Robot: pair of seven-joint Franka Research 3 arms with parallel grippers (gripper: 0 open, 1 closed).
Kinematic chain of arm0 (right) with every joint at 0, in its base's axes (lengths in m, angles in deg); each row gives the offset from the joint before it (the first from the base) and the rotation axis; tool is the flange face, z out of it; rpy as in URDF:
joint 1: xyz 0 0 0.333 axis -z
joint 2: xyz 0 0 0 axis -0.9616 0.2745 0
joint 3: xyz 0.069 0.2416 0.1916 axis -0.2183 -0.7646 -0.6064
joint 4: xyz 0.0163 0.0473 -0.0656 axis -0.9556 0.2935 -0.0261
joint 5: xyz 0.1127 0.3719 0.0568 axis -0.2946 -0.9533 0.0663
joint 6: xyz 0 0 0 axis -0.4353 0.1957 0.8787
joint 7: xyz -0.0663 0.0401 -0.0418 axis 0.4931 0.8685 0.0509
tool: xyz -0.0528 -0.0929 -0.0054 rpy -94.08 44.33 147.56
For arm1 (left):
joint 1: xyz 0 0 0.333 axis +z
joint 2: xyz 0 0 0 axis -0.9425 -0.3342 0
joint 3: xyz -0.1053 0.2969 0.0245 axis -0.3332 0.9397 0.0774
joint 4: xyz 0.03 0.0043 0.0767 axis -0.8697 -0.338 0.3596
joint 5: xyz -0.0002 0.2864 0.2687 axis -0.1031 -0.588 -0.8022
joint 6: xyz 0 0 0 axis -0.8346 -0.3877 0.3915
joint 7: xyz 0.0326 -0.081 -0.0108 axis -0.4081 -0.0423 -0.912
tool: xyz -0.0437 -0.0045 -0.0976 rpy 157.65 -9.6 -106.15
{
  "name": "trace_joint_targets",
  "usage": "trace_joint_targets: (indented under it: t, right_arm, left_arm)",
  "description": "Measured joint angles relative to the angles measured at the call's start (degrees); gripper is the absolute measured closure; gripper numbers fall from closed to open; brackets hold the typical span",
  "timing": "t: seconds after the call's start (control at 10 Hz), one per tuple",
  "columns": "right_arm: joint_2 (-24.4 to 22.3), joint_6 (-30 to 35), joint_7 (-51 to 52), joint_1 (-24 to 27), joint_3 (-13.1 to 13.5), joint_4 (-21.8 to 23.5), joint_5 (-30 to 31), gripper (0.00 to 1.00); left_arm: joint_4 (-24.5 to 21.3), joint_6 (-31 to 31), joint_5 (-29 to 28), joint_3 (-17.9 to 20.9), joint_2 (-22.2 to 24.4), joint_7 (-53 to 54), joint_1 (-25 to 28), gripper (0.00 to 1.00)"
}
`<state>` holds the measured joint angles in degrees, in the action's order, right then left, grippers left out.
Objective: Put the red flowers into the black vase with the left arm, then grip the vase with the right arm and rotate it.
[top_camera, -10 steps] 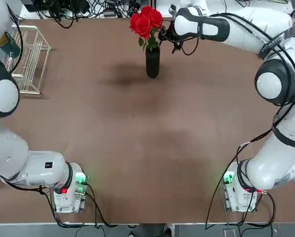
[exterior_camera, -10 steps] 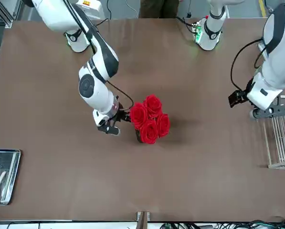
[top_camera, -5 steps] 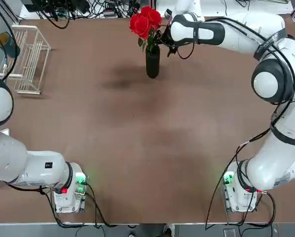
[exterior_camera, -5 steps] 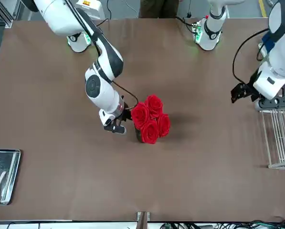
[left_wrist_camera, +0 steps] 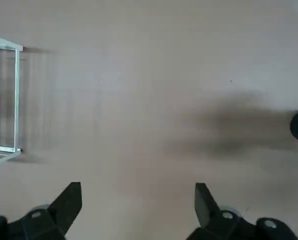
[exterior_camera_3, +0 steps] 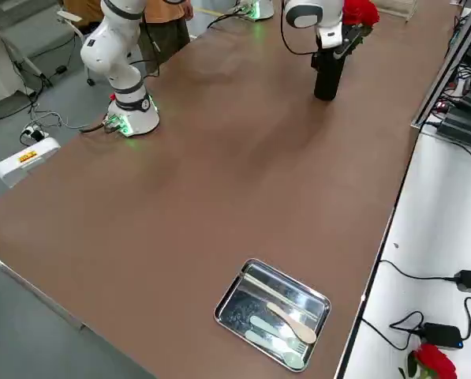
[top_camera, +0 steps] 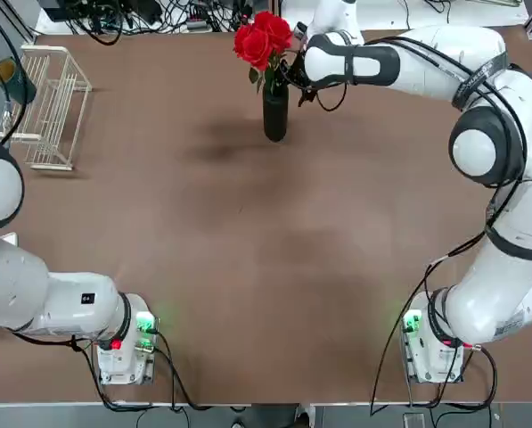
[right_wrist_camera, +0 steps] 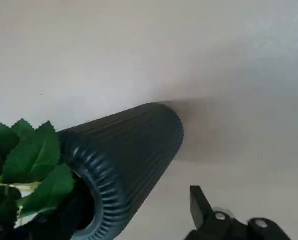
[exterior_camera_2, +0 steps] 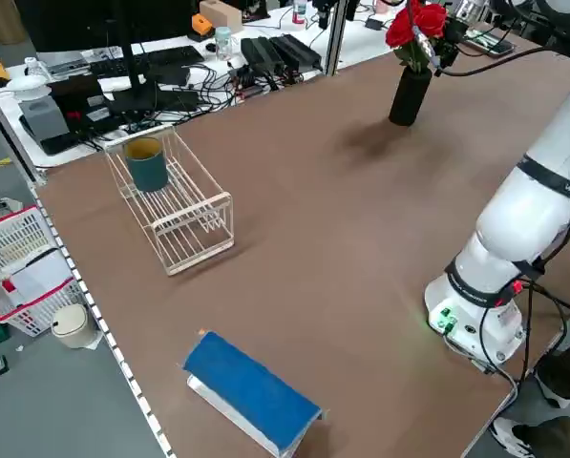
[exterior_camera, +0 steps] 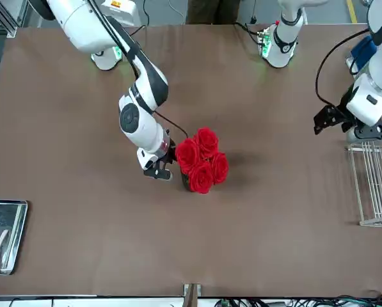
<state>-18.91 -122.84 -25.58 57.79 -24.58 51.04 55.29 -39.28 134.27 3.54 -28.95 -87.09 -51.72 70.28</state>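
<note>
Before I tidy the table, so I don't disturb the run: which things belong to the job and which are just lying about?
In the job:
red flowers, standing in the black vase
right hand, at the vase's upper part
left hand, open, away by the wire rack

Lying about:
wire rack with a green cup
metal tray with cutlery
blue box

The black vase (top_camera: 275, 111), a slim ribbed cylinder, stands upright on the tabletop (top_camera: 248, 250) toward its far edge from the robot. The red flowers (top_camera: 262, 38), a tight bunch of roses with green leaves, sit in its mouth, stems inside.
</note>
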Motion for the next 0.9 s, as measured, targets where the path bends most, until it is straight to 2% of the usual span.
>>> trace_joint_targets:
  t: [0.1, 0.2, 0.3, 0.4, 0.7, 0.9]
  right_arm:
    - [0.0, 0.0, 0.0, 0.0, 0.0, 0.0, 0.0, 0.23]
    - [0.0, 0.0, 0.0, 0.0, 0.0, 0.0, 0.0, 0.28]
    - [0.0, 0.0, 0.0, 0.0, 0.0, -0.1, 0.0, 0.44]
    - [0.0, 0.0, 0.0, -0.1, 0.0, -0.1, 0.0, 0.46]
    - [0.0, 0.0, 0.1, -0.3, 0.0, -0.1, 0.0, 0.55]
    - [0.0, 0.0, 0.2, -0.3, 0.0, -0.2, 0.1, 0.61]
  left_arm:
    - [0.0, -0.2, -0.2, 0.0, -0.1, 0.0, 0.0, 0.0]
    - [0.0, -0.3, -0.3, 0.0, -0.3, 0.0, 0.0, 0.0]
    - [0.1, -0.3, -0.3, -0.1, -0.5, 0.0, 0.0, 0.0]
    - [0.7, -0.9, -0.3, -0.2, -0.6, 0.0, -0.1, 0.0]
    - [5.6, -7.7, -0.3, -0.6, -0.7, 0.0, -0.1, 0.0]
    - [6.0, -8.0, -0.3, -0.8, -1.1, 0.0, 0.0, 0.0]
